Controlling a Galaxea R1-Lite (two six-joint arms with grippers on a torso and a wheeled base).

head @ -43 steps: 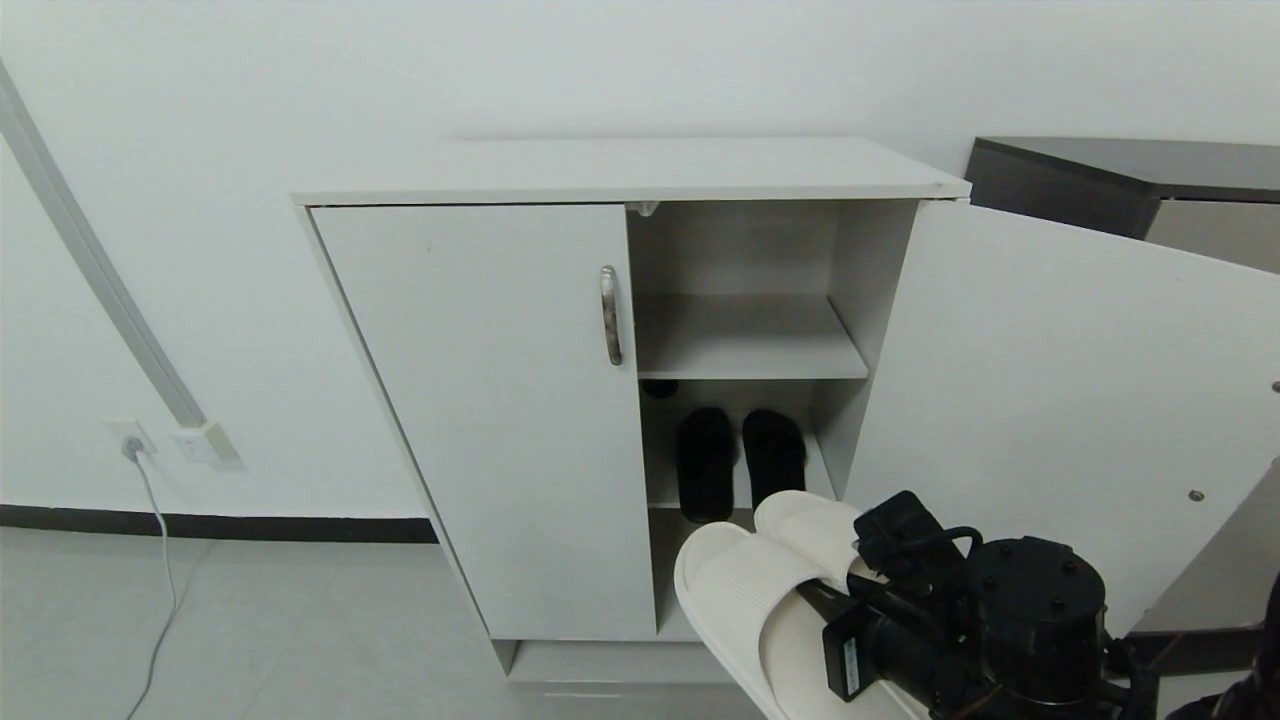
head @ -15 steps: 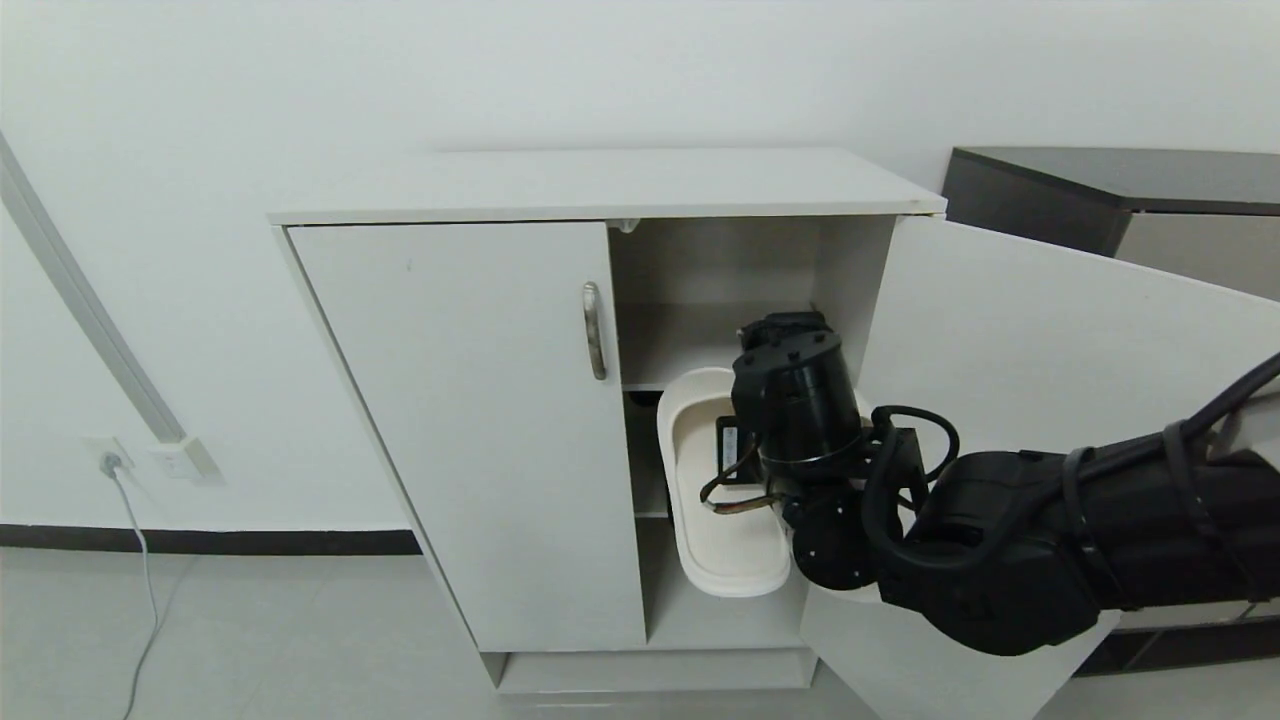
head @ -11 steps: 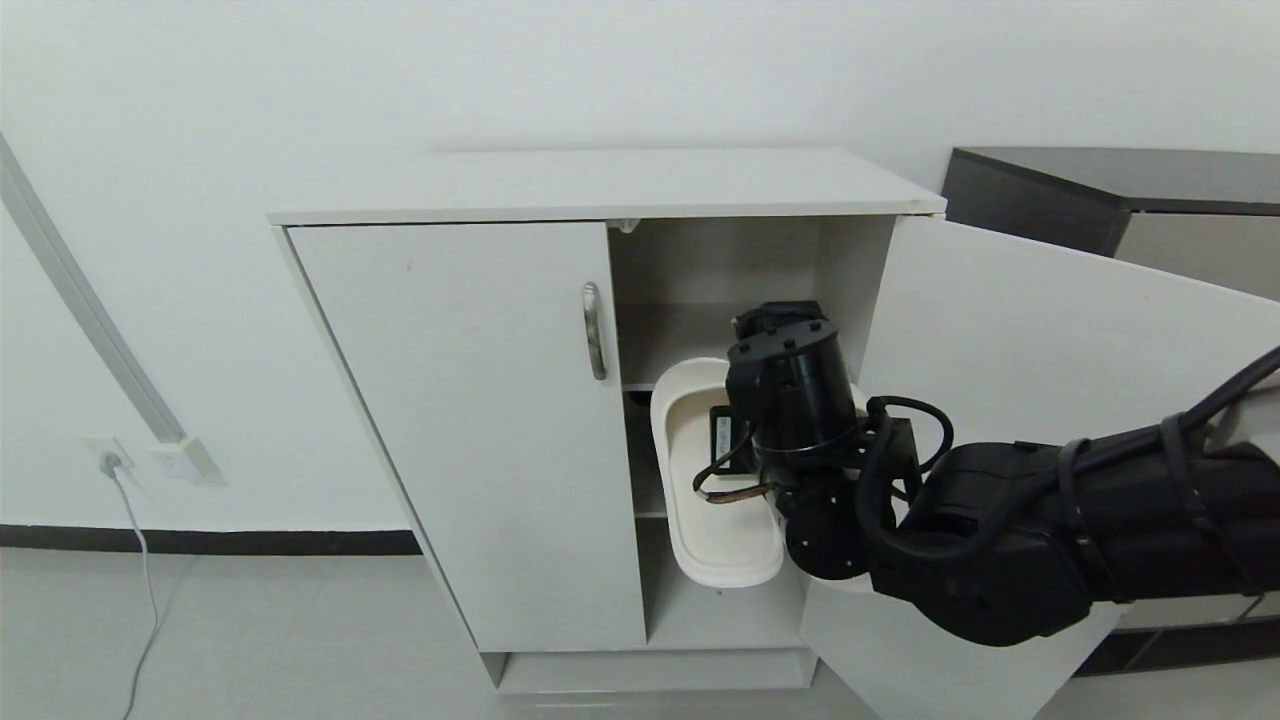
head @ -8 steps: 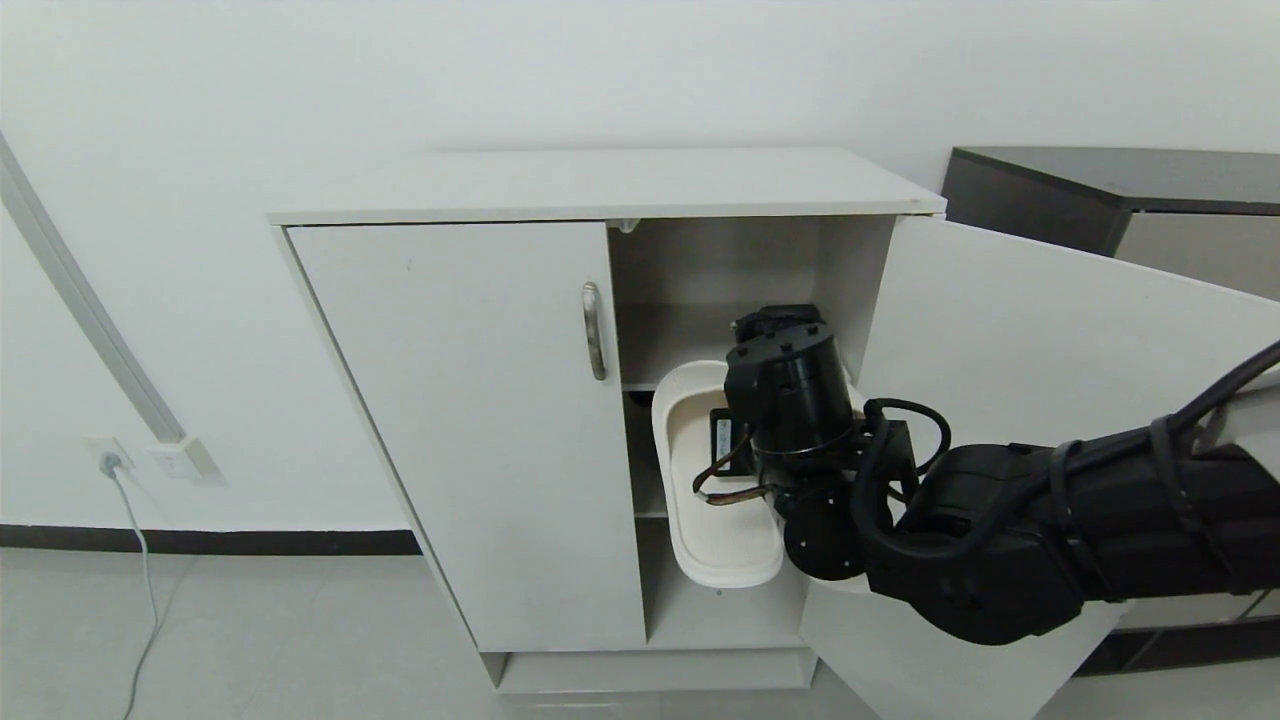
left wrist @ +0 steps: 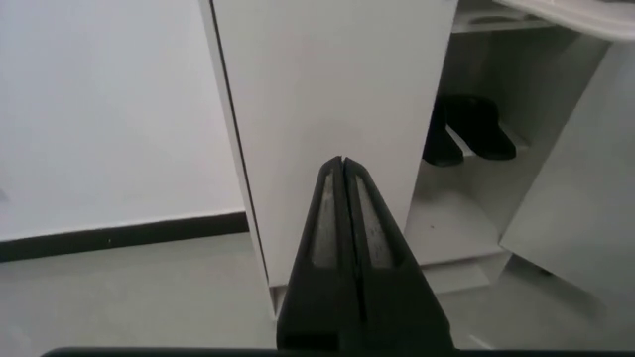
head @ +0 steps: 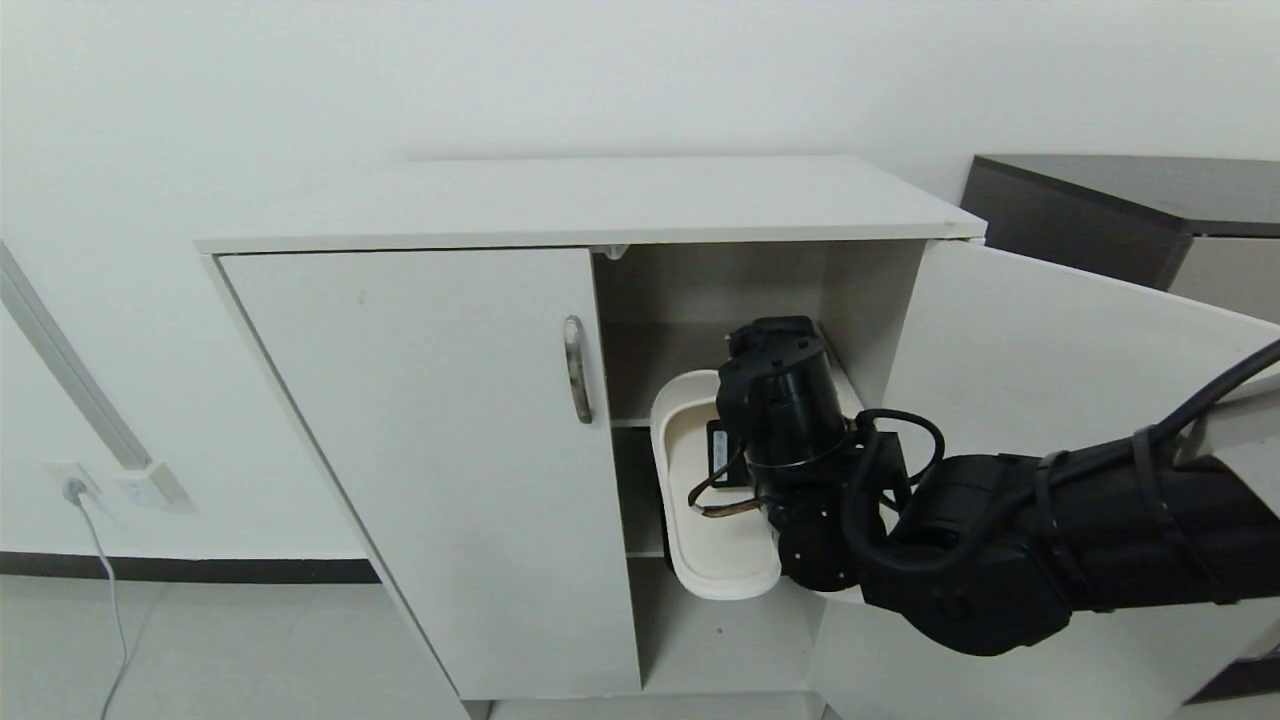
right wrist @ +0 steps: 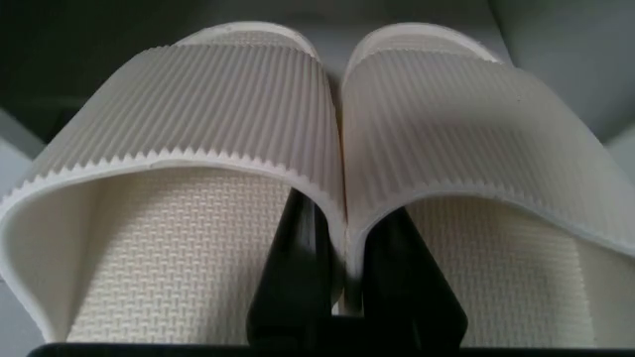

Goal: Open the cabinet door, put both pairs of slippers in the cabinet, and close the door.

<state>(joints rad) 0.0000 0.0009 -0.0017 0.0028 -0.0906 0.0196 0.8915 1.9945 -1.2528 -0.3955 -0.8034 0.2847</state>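
Note:
The white cabinet [head: 600, 200] has its left door [head: 420, 450] closed and its right door [head: 1050, 340] swung open. My right gripper [right wrist: 344, 268] is shut on the pair of white slippers [right wrist: 327, 129], pinching the inner strap edges together. In the head view the white slippers [head: 712, 500] hang steeply tilted in the open compartment, toes up at the upper shelf, heels low. A pair of black slippers [left wrist: 468, 129] lies on the lower shelf. My left gripper [left wrist: 342, 213] is shut on nothing, low in front of the closed left door.
A metal handle [head: 575, 368] sits on the left door's inner edge. A dark cabinet [head: 1120, 200] stands to the right behind the open door. A wall socket with a cable [head: 75, 490] and a slanted conduit [head: 70, 380] are at the left. Grey floor lies in front.
The right arm has lifted the white slippers from low in front of the cabinet into the open compartment, then edged them slightly inward. The head camera has shifted, so the cabinet looks nearer.

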